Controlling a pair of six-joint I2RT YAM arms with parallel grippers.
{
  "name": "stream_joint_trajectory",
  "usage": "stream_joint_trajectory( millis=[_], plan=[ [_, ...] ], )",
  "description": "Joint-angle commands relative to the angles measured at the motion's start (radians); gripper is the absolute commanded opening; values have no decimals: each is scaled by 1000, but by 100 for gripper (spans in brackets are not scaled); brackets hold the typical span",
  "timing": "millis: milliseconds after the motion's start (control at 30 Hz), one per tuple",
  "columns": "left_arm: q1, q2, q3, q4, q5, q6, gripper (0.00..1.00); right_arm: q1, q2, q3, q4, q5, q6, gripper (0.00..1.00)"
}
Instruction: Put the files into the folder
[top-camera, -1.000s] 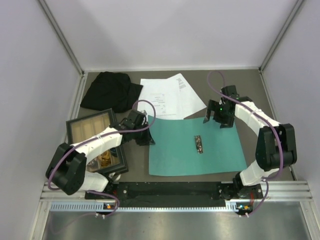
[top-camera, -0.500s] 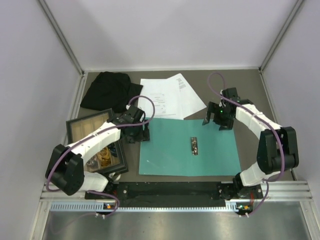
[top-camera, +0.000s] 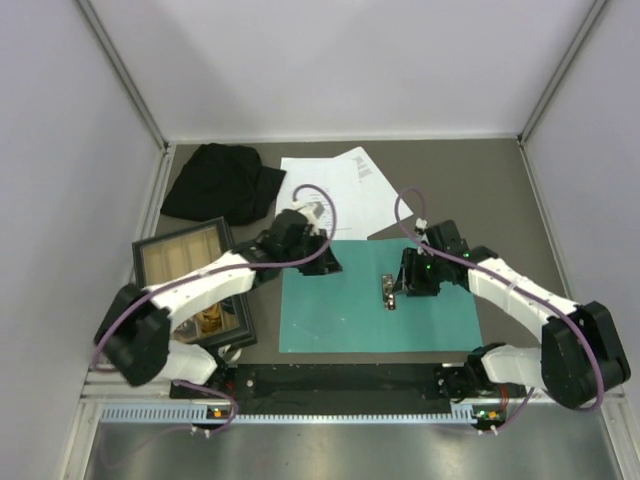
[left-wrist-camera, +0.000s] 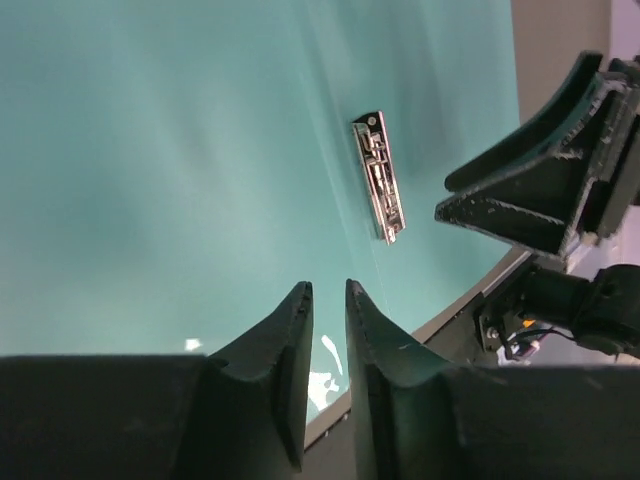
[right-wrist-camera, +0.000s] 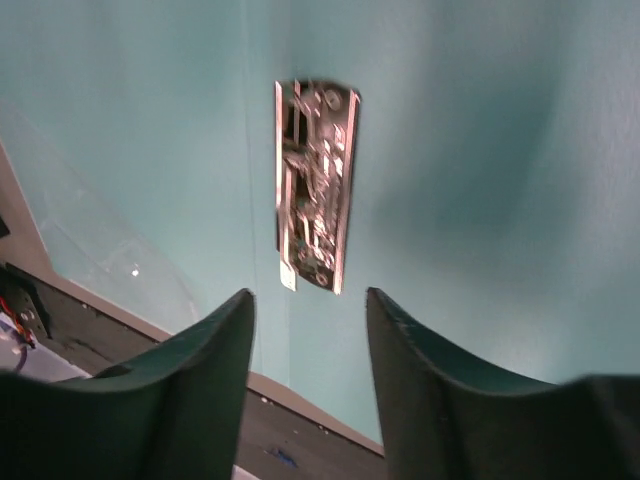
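Left wrist view: left gripper (left-wrist-camera: 328, 290) nearly closed, narrow gap, nothing held. Right gripper (right-wrist-camera: 308, 295) wider apart, empty, over metal clip (right-wrist-camera: 315, 185). Folder (top-camera: 340, 310) teal, plain, flat on desk (top-camera: 500, 190), long axis left-right. Files (top-camera: 330, 195) white, behind it, partly hidden by left arm; print illegible.

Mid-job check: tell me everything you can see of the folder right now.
The folder is thin teal card, rectangular, lying open and flat on the table between the arms. A metal clip sits along its centre crease. The left gripper hangs over its far left corner, the right gripper beside the clip; contact is unclear.
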Motion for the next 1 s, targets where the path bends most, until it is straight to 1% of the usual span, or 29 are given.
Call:
stream_joint_trajectory(
  millis=[0, 33, 67, 100, 133, 167, 200, 267, 300, 367, 467, 500, 567, 633, 667, 733, 933, 967],
  plan=[
    [-103, 209, 89, 268, -2, -3, 22, -2, -98, -89, 118, -32, 64, 41],
    [-109, 245, 97, 299, 9, -17, 20, -4, -111, -110, 118, -29, 68, 41],
    [-109, 278, 103, 339, 24, -35, 21, -2, -117, -119, 121, -23, 73, 41],
    [-109, 339, 127, 362, 35, -84, 22, -4, -123, -130, 124, -23, 81, 41],
    [-117, 366, 141, 353, 13, -110, 33, -5, -134, -149, 130, -23, 93, 41],
    [-126, 387, 156, 327, -29, -139, 41, -4, -140, -158, 139, -21, 99, 42],
    [-137, 419, 190, 269, -140, -179, 46, -2, -149, -169, 145, -20, 105, 43],
    [-180, 447, 219, 235, -219, -201, 48, -2, -186, -201, 162, -14, 119, 43],
    [-190, 478, 242, 230, -238, -213, 47, -2, -203, -211, 162, -6, 125, 43],
    [-220, 510, 270, 206, -277, -232, 37, -4, -232, -224, 150, 32, 139, 42],
    [-252, 564, 314, 174, -322, -255, 35, -4, -235, -219, 116, 46, 150, 40],
    [-259, 581, 333, 172, -340, -264, 26, -2, -237, -221, 122, 37, 153, 39],
    [-281, 601, 359, 131, -395, -272, 21, -5, -247, -227, 119, 34, 159, 37],
    [-302, 634, 414, 99, -428, -262, 18, -2, -278, -235, 115, 38, 154, 36],
    [-309, 644, 435, 51, -469, -258, 17, -4, -289, -235, 110, 43, 150, 36],
    [-324, 677, 486, 25, -485, -252, 16, -4, -304, -227, 87, 52, 136, 36],
    [-356, 716, 522, -12, -511, -265, 16, -4, -306, -247, 108, 32, 131, 36],
    [-358, 711, 520, -15, -517, -259, 17, -2, -306, -251, 117, 25, 133, 36]
  ],
)
